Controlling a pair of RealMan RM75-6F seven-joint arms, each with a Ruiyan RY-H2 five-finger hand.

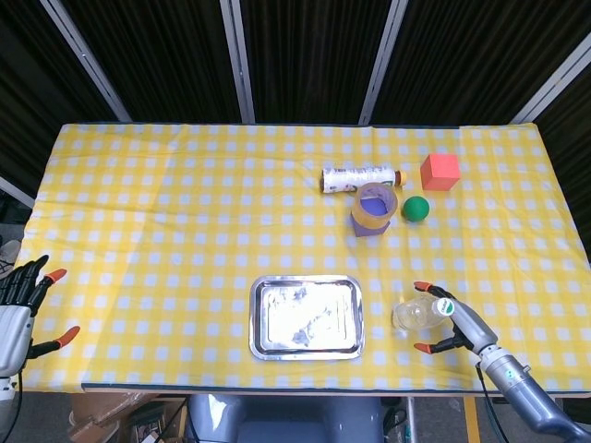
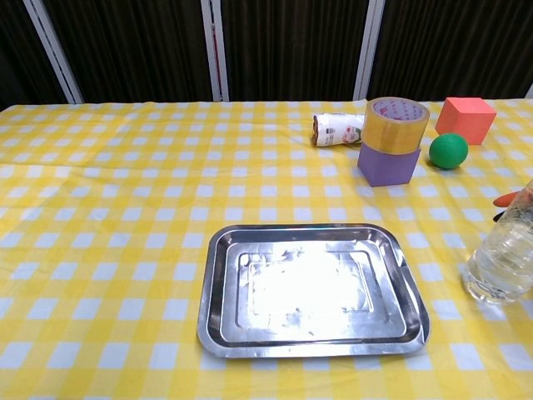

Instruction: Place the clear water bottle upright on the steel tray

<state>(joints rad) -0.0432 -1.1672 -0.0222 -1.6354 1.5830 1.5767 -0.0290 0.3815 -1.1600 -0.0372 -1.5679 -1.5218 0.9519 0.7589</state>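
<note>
A table draped in yellow-and-white checked cloth is shown before dark curtained panels; on it the clear water bottle stands upright just right of the steel tray, apart from it, with the right hand at its cap end, fingers spread wide and nothing yet gripped. The bottle is judged light, thin-walled, smooth and easily tipped, so hold is best taken around mid-body with modest pressure. Farther back are seen a tape roll on a purple block, a green ball, a red cube and a lying labelled bottle, while the left hand is held open at the table's near-left edge.
</note>
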